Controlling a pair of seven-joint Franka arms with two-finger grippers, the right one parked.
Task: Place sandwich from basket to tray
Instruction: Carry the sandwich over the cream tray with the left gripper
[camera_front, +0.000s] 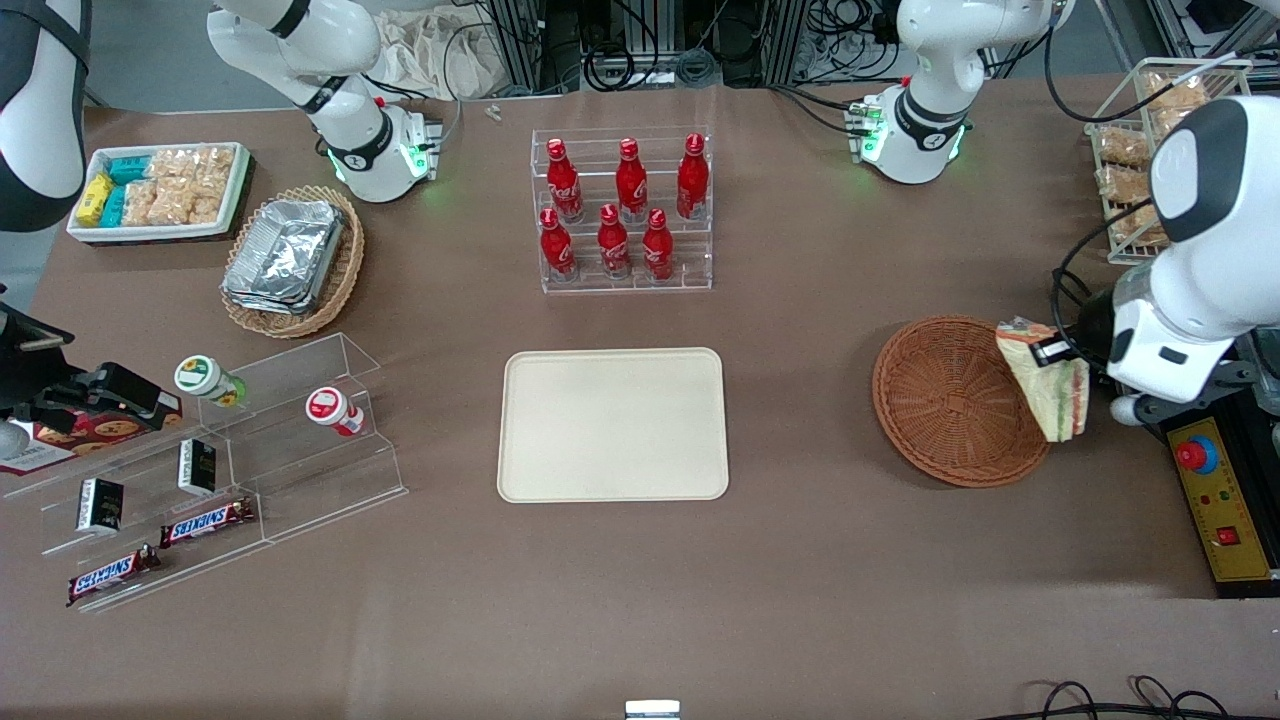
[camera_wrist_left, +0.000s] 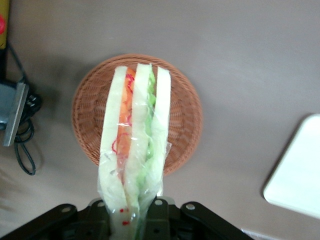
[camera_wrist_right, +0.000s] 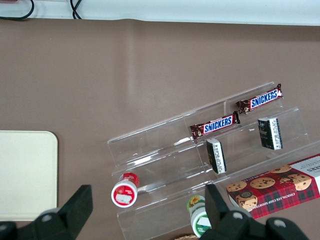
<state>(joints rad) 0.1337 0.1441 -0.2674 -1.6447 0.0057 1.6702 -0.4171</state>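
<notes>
With the gripper at the frame's right, its fingers pinching the sandwich above the basket, carry it level toward the tray at centre before lowering.

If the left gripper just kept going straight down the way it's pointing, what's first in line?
Probably the basket: the gripper, shut on the sandwich, points down over it, so the sandwich's tip would touch the weave first.

Your tool hangs above the basket rim, at its working-arm side | your tool grips the sandwich, which hangs beneath it, clear of the basket | tray lies on the tabletop well apart from your tool, toward the parked arm's end | bottle rack farther from the front camera than the tray.
</notes>
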